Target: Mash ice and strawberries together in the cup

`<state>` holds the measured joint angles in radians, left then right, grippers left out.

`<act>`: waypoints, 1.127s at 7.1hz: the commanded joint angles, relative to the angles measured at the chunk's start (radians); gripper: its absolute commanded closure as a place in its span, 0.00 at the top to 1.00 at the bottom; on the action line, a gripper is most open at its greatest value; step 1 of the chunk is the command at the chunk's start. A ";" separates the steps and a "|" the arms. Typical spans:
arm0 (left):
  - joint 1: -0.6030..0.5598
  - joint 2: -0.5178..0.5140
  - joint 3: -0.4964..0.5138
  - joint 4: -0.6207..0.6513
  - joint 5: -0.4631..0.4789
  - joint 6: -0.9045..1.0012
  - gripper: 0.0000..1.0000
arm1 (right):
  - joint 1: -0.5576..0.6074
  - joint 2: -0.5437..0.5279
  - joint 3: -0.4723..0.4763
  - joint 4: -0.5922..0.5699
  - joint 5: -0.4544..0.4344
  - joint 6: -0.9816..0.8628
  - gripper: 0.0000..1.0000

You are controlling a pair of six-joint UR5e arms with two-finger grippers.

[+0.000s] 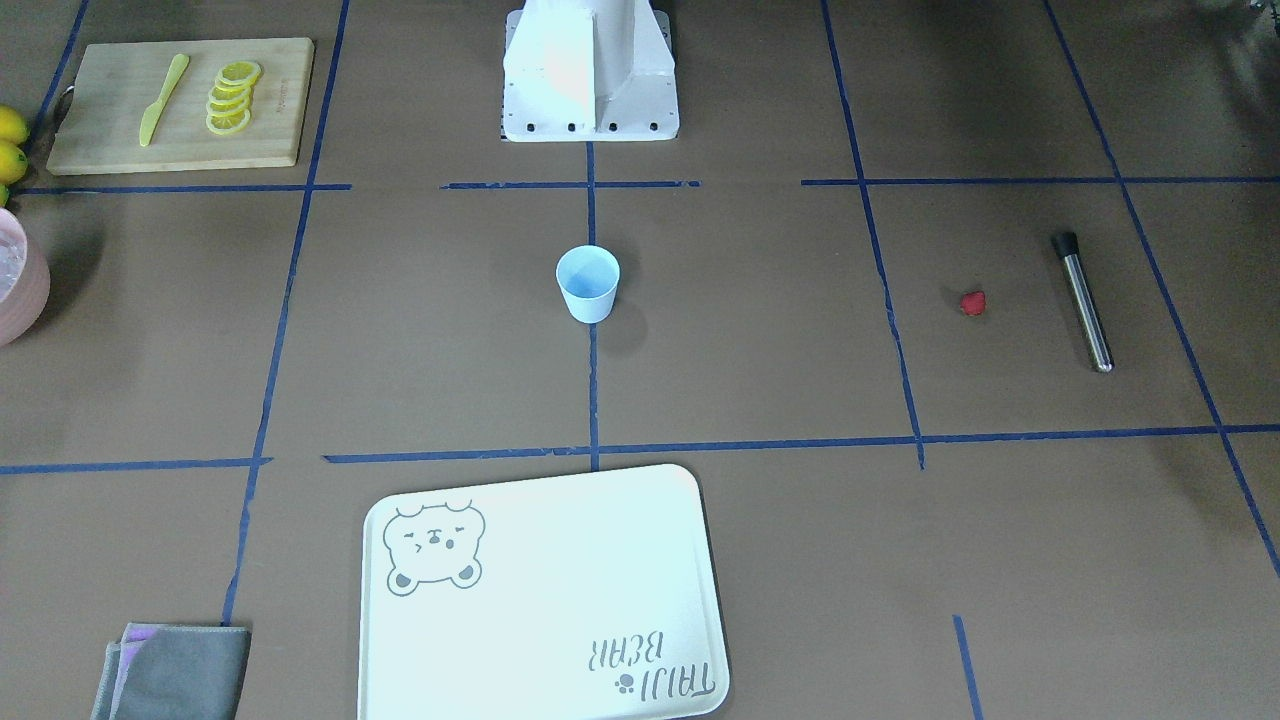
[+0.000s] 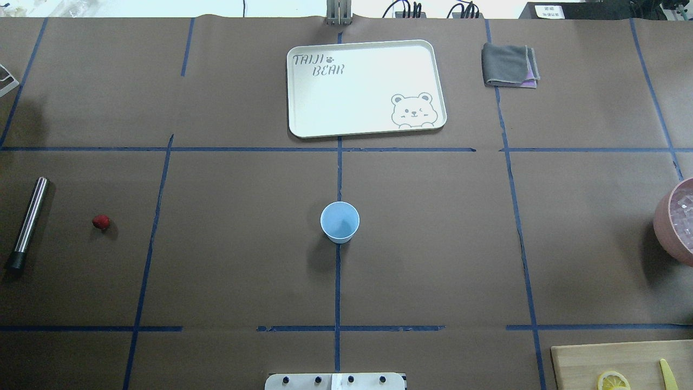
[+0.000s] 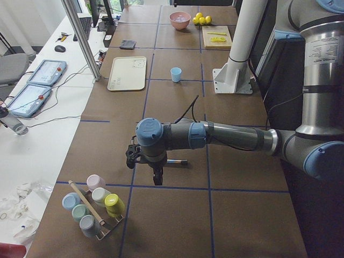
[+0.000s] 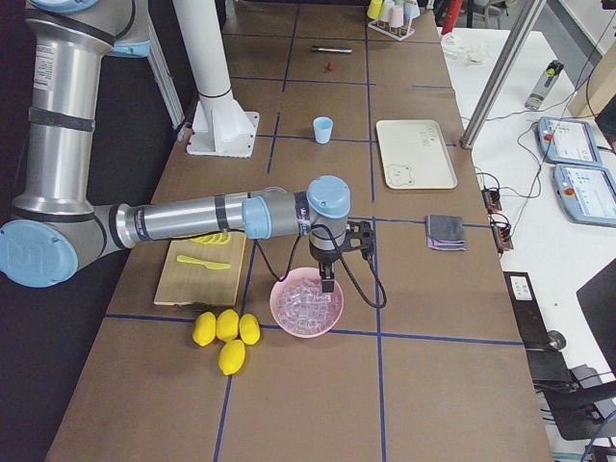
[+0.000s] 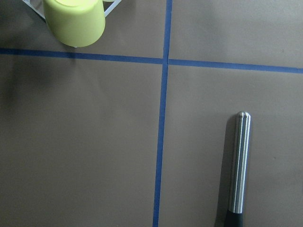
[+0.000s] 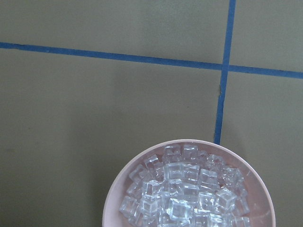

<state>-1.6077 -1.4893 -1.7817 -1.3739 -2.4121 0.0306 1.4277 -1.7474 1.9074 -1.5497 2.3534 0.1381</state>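
Note:
The pale blue cup [image 2: 340, 221] stands upright at the table's middle and looks empty; it also shows in the front view [image 1: 588, 283]. One red strawberry [image 2: 100, 221] lies far to its left, next to a steel muddler [image 2: 30, 222]. The ice [image 6: 184, 189] fills a pink bowl [image 6: 113, 198] at the table's right end [image 2: 663, 227]. My left gripper [image 3: 157, 179] hangs over the muddler [image 5: 238, 165]. My right gripper [image 4: 327, 283] hangs over the bowl of ice [image 4: 306, 303]. Both show only in side views, so I cannot tell whether they are open or shut.
A white bear tray [image 2: 303, 108] lies beyond the cup, with a grey cloth [image 2: 509, 65] to its right. A cutting board [image 1: 100, 140] holds lemon slices [image 1: 232, 97] and a yellow knife [image 1: 163, 98]. Lemons [image 4: 226, 332] lie by the bowl. A rack of pastel cups [image 3: 94, 207] stands past the muddler.

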 commanded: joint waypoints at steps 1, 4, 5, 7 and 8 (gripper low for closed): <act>0.002 0.009 -0.012 -0.019 -0.002 -0.003 1.00 | -0.038 -0.014 0.002 0.014 0.001 0.078 0.99; 0.002 0.014 -0.013 -0.020 -0.002 -0.001 1.00 | -0.134 -0.139 0.038 0.241 -0.012 0.363 0.94; 0.003 0.014 -0.012 -0.021 -0.002 -0.001 1.00 | -0.159 -0.150 0.026 0.258 -0.017 0.462 0.94; 0.003 0.014 -0.016 -0.021 -0.002 -0.001 1.00 | -0.184 -0.172 -0.002 0.292 -0.057 0.534 0.94; 0.003 0.014 -0.019 -0.022 -0.004 -0.003 1.00 | -0.185 -0.182 -0.060 0.366 -0.057 0.535 0.93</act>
<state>-1.6046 -1.4758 -1.7978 -1.3948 -2.4149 0.0288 1.2482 -1.9148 1.8997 -1.2495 2.3038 0.6585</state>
